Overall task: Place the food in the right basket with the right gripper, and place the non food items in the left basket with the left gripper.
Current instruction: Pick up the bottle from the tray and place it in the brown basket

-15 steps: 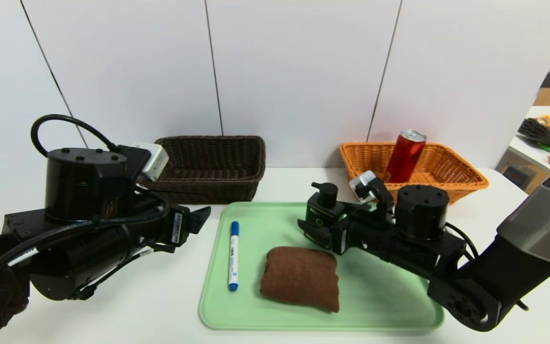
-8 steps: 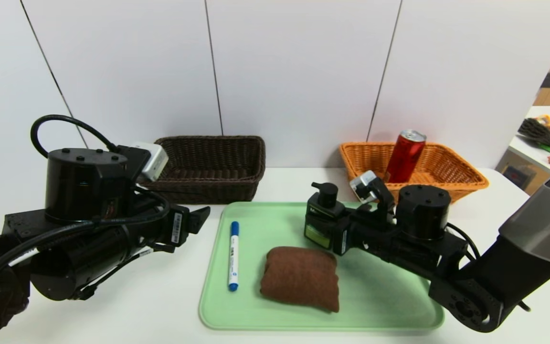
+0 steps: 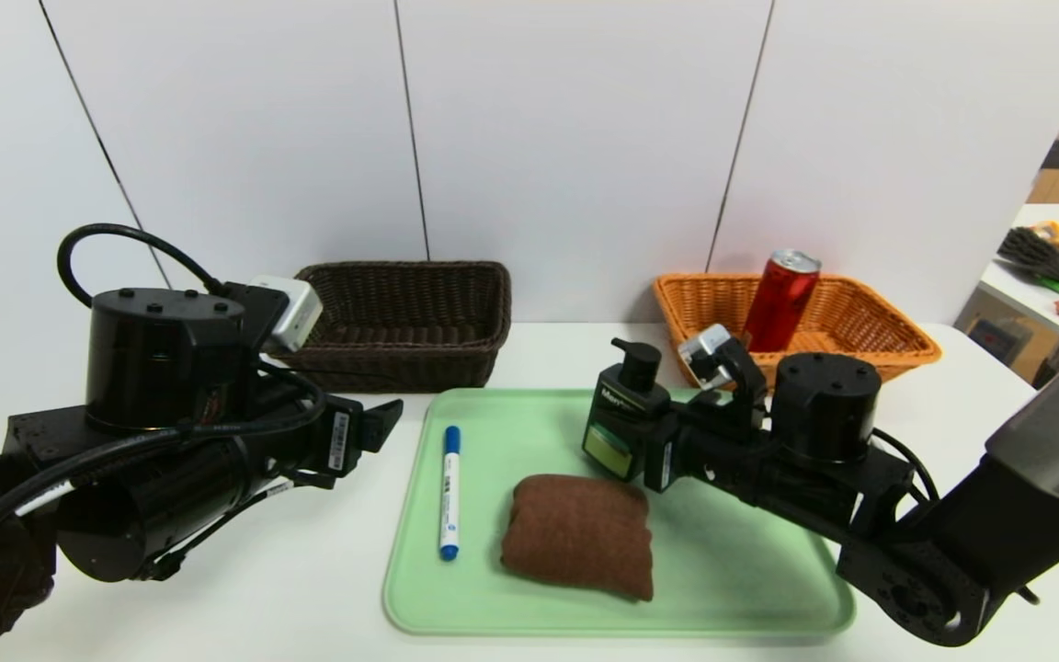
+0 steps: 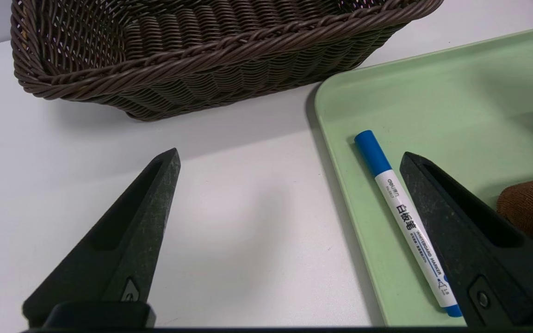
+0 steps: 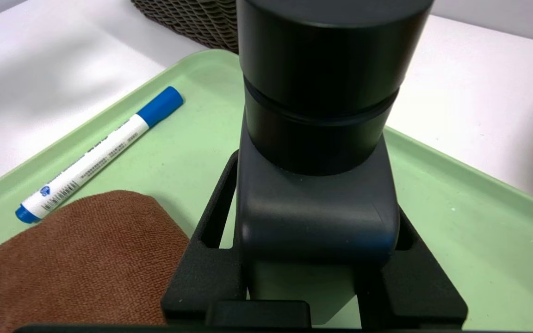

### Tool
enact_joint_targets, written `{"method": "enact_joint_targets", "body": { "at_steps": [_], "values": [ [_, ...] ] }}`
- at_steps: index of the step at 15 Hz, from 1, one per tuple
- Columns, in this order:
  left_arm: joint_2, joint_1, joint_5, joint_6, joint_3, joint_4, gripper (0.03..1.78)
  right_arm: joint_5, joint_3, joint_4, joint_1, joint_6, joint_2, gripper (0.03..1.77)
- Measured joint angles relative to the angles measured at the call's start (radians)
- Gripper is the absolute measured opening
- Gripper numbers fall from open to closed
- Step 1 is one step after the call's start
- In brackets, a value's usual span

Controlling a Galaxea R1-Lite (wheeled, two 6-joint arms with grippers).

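Note:
The red can point(image 3: 780, 302) stands tilted inside the orange basket point(image 3: 888, 345) at the back right. My right gripper point(image 3: 620, 434) is shut on the dark green pump bottle point(image 3: 623, 405), held slightly tilted just above the green tray point(image 3: 750, 561). In the right wrist view both fingers point(image 5: 215, 203) press the bottle's point(image 5: 317, 194) sides. A brown towel point(image 3: 580, 533) and a blue-capped white marker point(image 3: 449, 492) lie on the tray. My left gripper point(image 4: 289, 155) is open and empty over the table beside the marker point(image 4: 405, 217), in front of the dark brown basket point(image 3: 405, 322).
The tray sits at the table's middle front, with both baskets behind it against the white wall. A side table point(image 3: 1058, 276) with clutter stands at the far right. Bare white tabletop lies between the baskets and left of the tray.
My right gripper has shut on the pump bottle and raised it a little, tilting it. The left arm has barely moved.

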Motion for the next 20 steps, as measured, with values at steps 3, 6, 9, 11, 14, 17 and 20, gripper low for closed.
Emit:
{"method": "enact_joint_targets", "body": {
  "at_steps": [3,6,9,11,14,17,20],
  "values": [
    [-0.001,0.000,0.001,0.000,-0.002,0.000,1.69,-0.091,-0.023,0.087,0.028,0.004,-0.060,0.62],
    [-0.001,0.000,0.004,-0.001,-0.002,0.000,1.69,-0.120,-0.104,0.229,0.046,0.007,-0.142,0.62],
    [-0.006,-0.001,0.009,0.000,-0.006,0.000,1.69,-0.131,-0.259,0.441,0.059,0.026,-0.240,0.62],
    [-0.009,-0.001,0.009,-0.001,-0.004,0.000,1.69,-0.135,-0.404,0.591,0.079,0.063,-0.285,0.62],
    [-0.011,-0.001,0.015,-0.002,-0.005,0.000,1.69,-0.163,-0.636,0.755,0.110,0.122,-0.291,0.62],
    [-0.011,0.000,0.016,-0.001,-0.008,0.000,1.69,-0.212,-0.845,0.830,0.147,0.140,-0.222,0.62],
    [-0.008,-0.001,0.016,-0.002,-0.008,0.000,1.69,-0.242,-0.998,0.876,0.175,0.145,-0.111,0.62]
  ]
}}
